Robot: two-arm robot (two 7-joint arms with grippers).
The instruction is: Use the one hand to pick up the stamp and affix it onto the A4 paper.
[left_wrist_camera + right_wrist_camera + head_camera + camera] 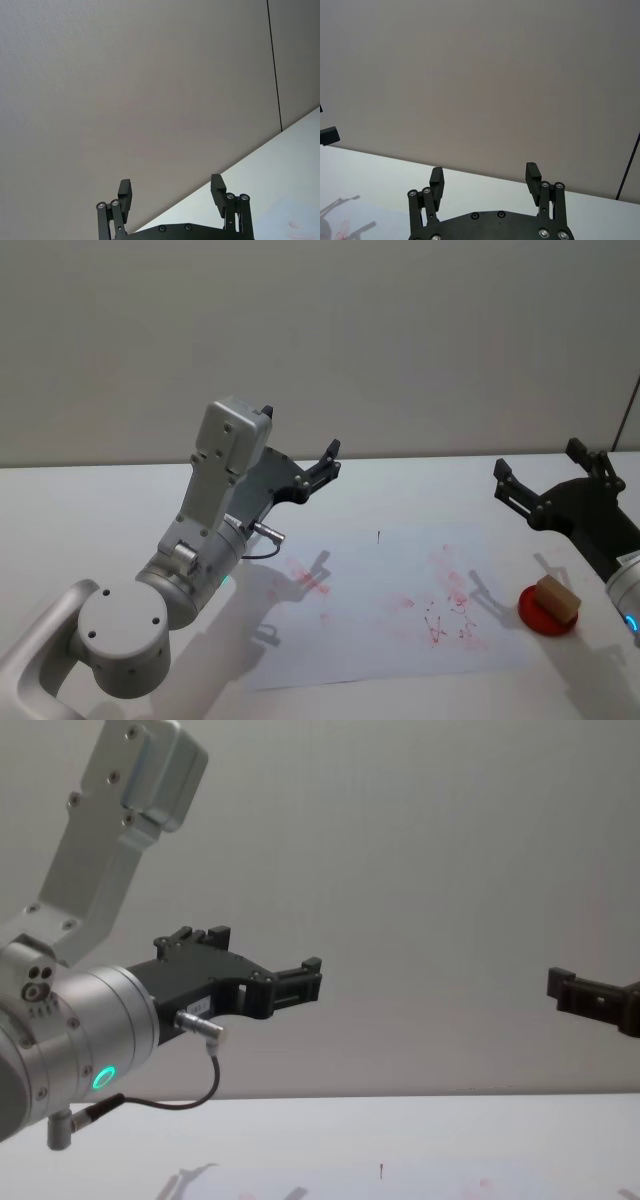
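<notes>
The stamp [556,598], a tan wooden block, rests on a round red ink pad [533,618] at the table's right. The A4 paper [380,625] lies flat mid-table, marked with pink-red smudges and a small dark tick. My right gripper [548,470], the small black hand, hovers open above and behind the stamp, holding nothing; it also shows open in the right wrist view [485,178] and at the chest view's right edge [572,990]. My left gripper [328,462] on the big silver arm is raised above the paper's far left side, open and empty [171,190] [305,982].
The white table [100,510] runs back to a plain grey wall. The silver left arm [200,540] with its green ring light stands over the table's left half and casts shadows on the paper.
</notes>
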